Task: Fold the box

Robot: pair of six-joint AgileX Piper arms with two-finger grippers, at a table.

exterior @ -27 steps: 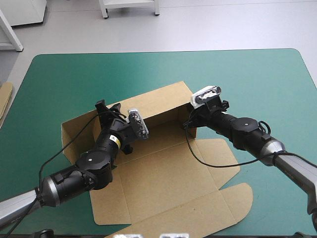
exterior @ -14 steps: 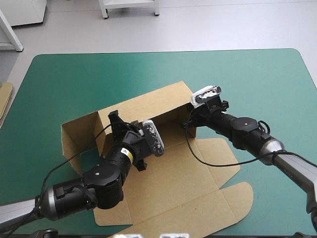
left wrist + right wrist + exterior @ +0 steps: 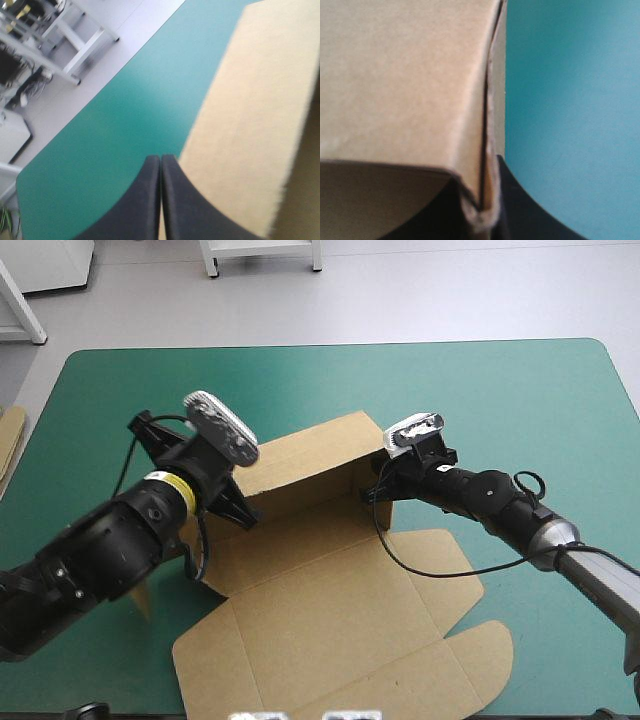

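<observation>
the box (image 3: 330,590) is a cut sheet of brown board, part formed, lying at the middle of the table (image 3: 500,390) and reaching toward the table's near edge. one long wall (image 3: 310,455) stands upright on the side toward the table's far edge. the base and the lid panel lie flat on the teal-green cover. the flaps (image 3: 445,560) on the side toward the table's right edge are spread flat and have rounded corners. a small strip of board shows under the left arm, toward the table's left edge; its posture cannot be told.

the right gripper (image 3: 385,480) is at the end of the upright wall nearer the table's right edge. in the right wrist view its black fingers (image 3: 520,200) are all but together, clamped on the doubled board edge at that corner, with two layers of board visible between them.

the left gripper (image 3: 161,167) is raised above the table, left of the upright wall. its black fingers meet in one pointed arch, with nothing seen between them. a pale face of the board lies just beside them, and the cover runs ahead to the table's edge.

spare board (image 3: 10,440) shows just off the table's left edge.
</observation>
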